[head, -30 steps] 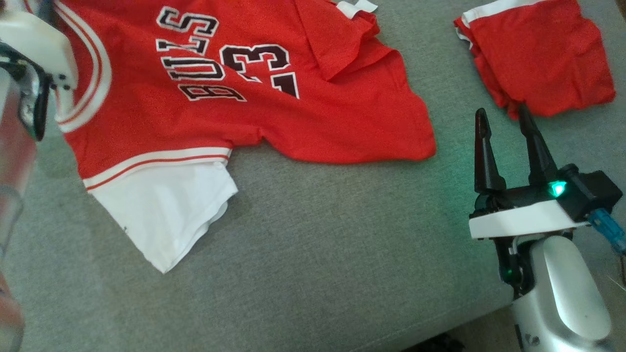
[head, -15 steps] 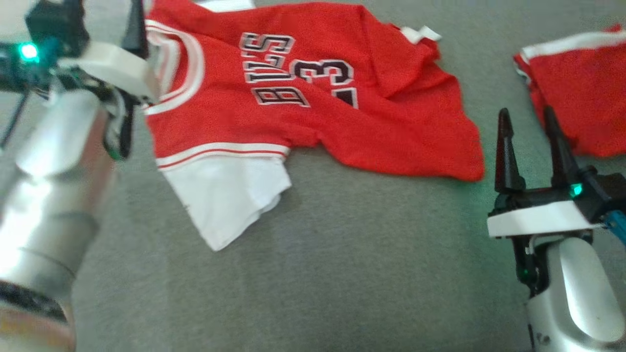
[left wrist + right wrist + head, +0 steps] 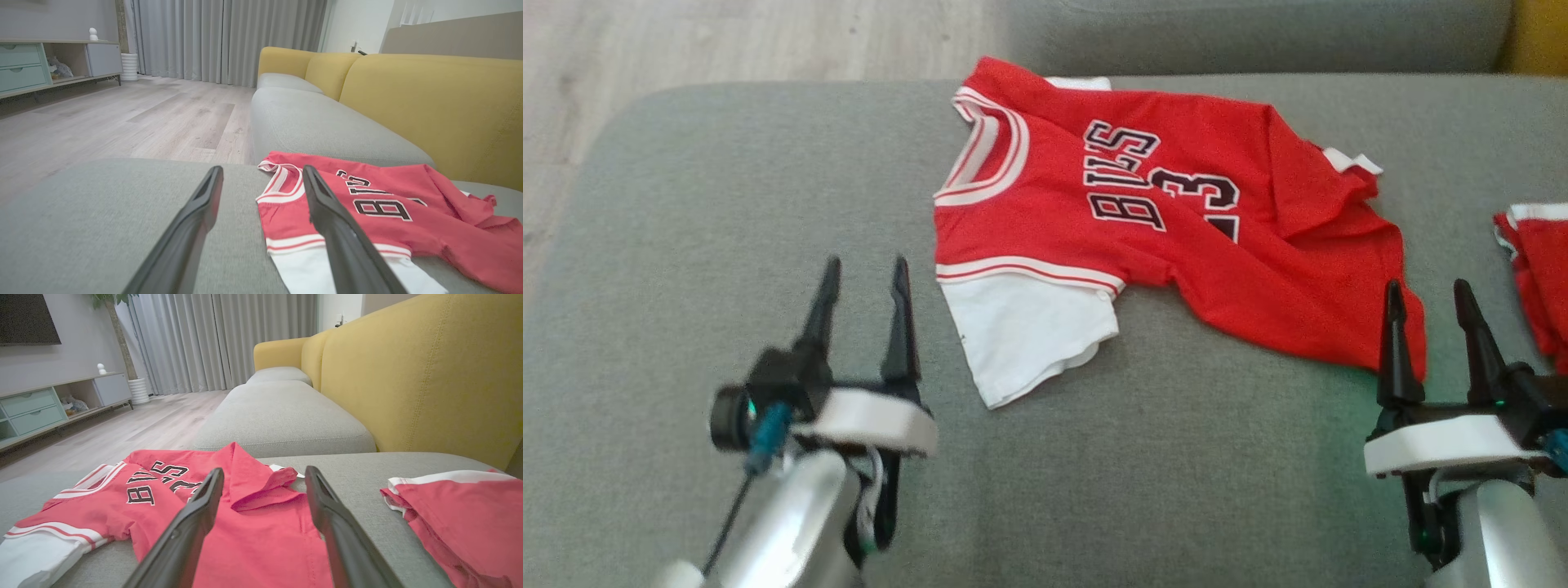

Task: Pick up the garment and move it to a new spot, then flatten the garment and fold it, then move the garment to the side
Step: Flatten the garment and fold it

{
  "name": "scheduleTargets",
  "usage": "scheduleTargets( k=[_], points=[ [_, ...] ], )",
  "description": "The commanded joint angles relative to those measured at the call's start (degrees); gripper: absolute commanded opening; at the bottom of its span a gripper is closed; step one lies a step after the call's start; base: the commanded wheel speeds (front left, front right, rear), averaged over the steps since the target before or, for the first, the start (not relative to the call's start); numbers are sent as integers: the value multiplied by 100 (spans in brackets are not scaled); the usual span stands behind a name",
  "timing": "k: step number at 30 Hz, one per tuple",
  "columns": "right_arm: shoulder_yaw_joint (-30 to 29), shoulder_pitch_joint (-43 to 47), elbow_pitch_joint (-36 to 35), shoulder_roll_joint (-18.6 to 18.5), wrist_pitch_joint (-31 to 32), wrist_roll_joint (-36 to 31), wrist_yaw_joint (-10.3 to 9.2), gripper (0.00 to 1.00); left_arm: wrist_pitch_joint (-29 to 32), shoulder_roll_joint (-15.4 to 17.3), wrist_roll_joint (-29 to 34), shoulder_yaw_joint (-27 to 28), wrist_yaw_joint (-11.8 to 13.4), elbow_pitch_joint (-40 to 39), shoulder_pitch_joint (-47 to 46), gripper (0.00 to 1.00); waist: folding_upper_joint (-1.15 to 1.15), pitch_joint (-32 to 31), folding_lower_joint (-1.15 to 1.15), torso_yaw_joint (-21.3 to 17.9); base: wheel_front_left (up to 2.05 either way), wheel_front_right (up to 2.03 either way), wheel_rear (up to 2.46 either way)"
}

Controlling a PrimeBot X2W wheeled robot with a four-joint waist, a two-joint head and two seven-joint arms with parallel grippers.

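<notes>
The garment [image 3: 1176, 237] is a red basketball jersey with white sleeves and black lettering, lying rumpled on the grey sofa seat [image 3: 727, 204]; its right side is folded over itself. My left gripper [image 3: 864, 273] stands open to the left of the white sleeve, holding nothing. Open too, my right gripper [image 3: 1427, 294] sits at the jersey's lower right hem. The jersey [image 3: 388, 212] lies to the right of the fingers in the left wrist view. In the right wrist view the jersey [image 3: 253, 522] spreads under and beyond the empty fingers.
Another red and white garment [image 3: 1535, 278] lies at the right edge of the seat, also in the right wrist view [image 3: 461, 514]. A yellow backrest [image 3: 408, 375] runs along the sofa's right side. Wood floor [image 3: 686, 41] lies beyond the seat's left end.
The head camera has tilted up and back, so more of the seat now shows. My left gripper has drawn back from the jersey's collar to the lower left.
</notes>
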Motion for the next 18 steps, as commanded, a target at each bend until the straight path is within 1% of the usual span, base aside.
scheduleTargets(
  k=[1,2,6,10,11,15,16,18],
  points=[
    [103,-39,-146,-31,-62,20,-5,100,-45,-3,117,293,-61,-265,32,100,0,-141,1,151,0,0,0],
    [103,-39,-146,-31,-62,20,-5,100,-45,-3,117,293,-61,-265,32,100,0,-141,1,151,0,0,0],
    [135,-41,-130,-31,-62,37,-5,100,-45,-164,265,307,-258,-203,258,100,0,-136,1,166,0,0,0],
    [210,-85,-118,-31,-62,40,-5,100,-30,-297,226,201,-487,172,279,100,0,-104,1,91,0,0,0],
    [244,-97,-107,-31,-62,54,-5,100,98,-342,175,95,-620,384,254,100,0,-76,1,27,0,0,0],
    [301,-103,-89,-31,-62,75,-5,100,423,-422,69,-107,-869,705,182,100,0,5,1,-117,0,0,0],
    [307,-113,-86,-31,-62,78,-5,100,531,-442,40,-146,-903,785,164,100,0,33,1,-152,0,0,0],
    [311,-140,-84,-31,-62,78,-5,100,796,-438,72,-250,-885,992,109,100,0,91,1,-223,0,0,0]
  ],
)
